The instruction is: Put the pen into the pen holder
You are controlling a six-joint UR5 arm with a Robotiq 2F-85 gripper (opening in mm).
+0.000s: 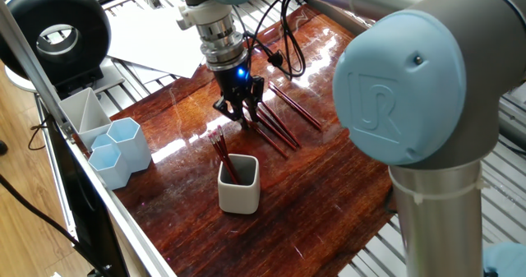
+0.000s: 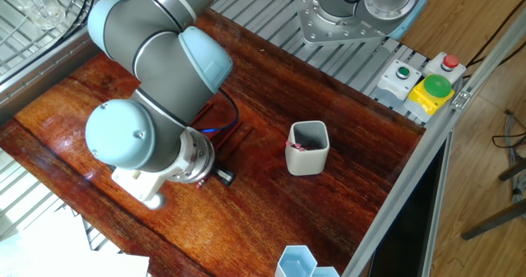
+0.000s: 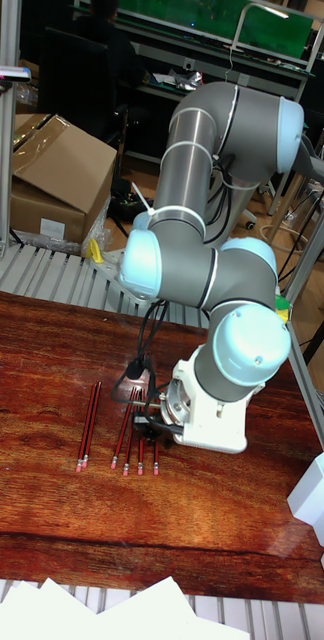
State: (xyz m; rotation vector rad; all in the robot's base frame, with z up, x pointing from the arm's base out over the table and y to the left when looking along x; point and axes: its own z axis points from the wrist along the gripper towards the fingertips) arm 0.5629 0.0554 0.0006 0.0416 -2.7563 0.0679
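Several pens (image 1: 279, 127) lie under end effector (image 1: 243, 119); fingers nearly together, grip can't tell; wrist hides tips elsewhere.

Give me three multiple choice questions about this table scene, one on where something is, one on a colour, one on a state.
1. Where is the gripper?
A. inside the pen holder
B. low over the loose pens
C. above the blue cups

2. What colour are the loose pens?
A. dark red
B. green
C. yellow

3. What is in the pen holder?
A. nothing
B. water
C. a few pens

Answers: 1 B, its fingers reach down among the pens lying on the table. 2 A, all look dark red. 3 C, pens stick out above its rim.
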